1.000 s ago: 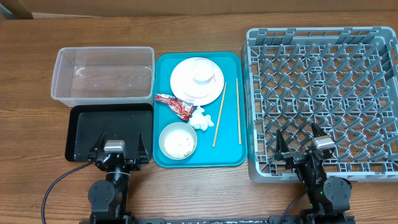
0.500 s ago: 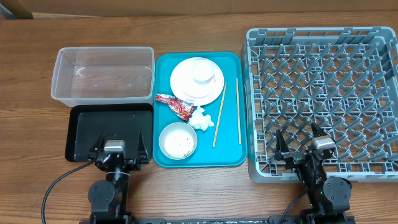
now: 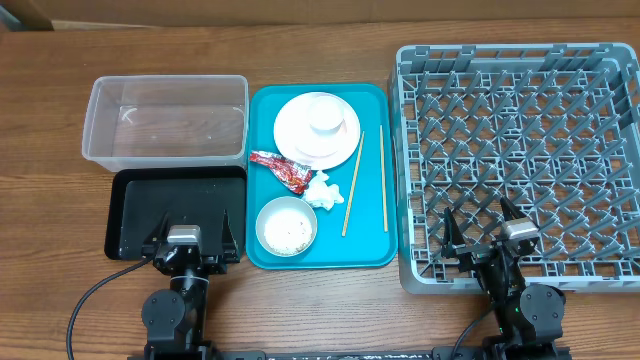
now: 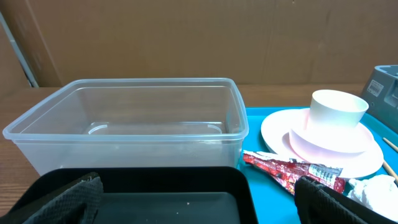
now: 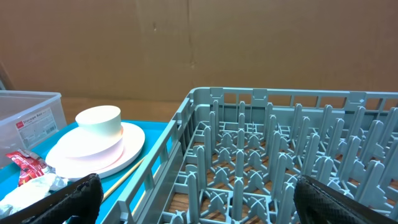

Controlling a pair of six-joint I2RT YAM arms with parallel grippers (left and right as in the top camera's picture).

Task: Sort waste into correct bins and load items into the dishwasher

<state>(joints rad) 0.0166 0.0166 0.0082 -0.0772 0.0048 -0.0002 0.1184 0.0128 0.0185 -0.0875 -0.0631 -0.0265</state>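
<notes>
Wooden table [image 3: 320,40] runs under everything, and a brown cardboard wall [image 4: 186,37] closes off the far side in both my wrist views. At my left the clear tub [image 3: 166,121] sits farther back, and the black tray [image 3: 175,210] lies just in front of it; I cannot tell whether their edges touch. My left gripper [image 3: 193,232] hangs over the near edge of that black tray, jaws spread wide, with nothing between them. Beside these two, in the middle of the table, lies the teal tray [image 3: 262,105]. On its far half the white plate [image 3: 287,135] carries a pink bowl [image 4: 329,140], and the cup [image 3: 325,115] stands upright on top of that. Just in front of the plate the red wrapper [image 3: 280,168] lies crinkled, with the tissue [image 3: 321,191] balled up just beside it on the right. The bowl [image 3: 262,220] stands at the teal tray's near edge, with rice grains [image 3: 290,233] scattered inside it. Two chopsticks [image 3: 352,182] lie on the tray's right side, one slanted and one nearly straight, apart from each other. At my right the grey rack [image 3: 520,150] takes up that whole side of the table. My right gripper [image 3: 480,228] hangs over the rack's near left corner, its jaws equally wide apart and gripping nothing.
</notes>
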